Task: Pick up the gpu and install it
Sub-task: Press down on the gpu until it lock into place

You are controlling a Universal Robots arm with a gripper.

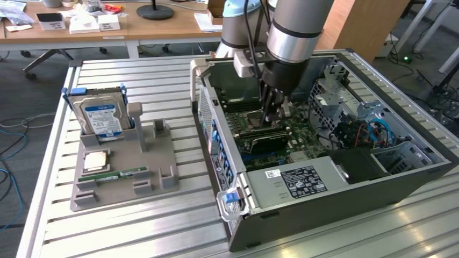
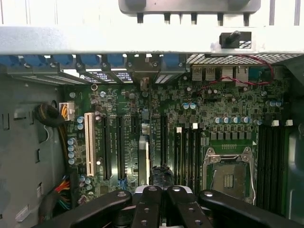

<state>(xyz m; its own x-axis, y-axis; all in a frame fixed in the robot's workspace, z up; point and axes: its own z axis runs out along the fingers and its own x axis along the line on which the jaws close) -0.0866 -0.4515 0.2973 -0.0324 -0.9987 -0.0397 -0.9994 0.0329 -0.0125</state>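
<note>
The gpu [image 1: 263,143] is a dark card standing on edge in a motherboard slot inside the open computer case [image 1: 344,188]. In the wrist view the gpu [image 2: 144,161] is seen edge-on among the long expansion slots. My gripper [image 1: 276,117] reaches down into the case from above, its tips just over the card. In the wrist view the gripper [image 2: 161,179] has its black fingers [image 2: 148,204] together, shut, with the card's near end just beside the tips. I cannot tell whether the tips touch the card.
The empty CPU socket [image 2: 228,175] and memory slots [image 2: 273,161] lie beside the card. A power supply [image 1: 298,183] fills the case's near end. On the exterior view's left, a grey holder [image 1: 122,177] carries a hard drive [image 1: 102,119], a processor [image 1: 96,160] and a memory stick [image 1: 122,175].
</note>
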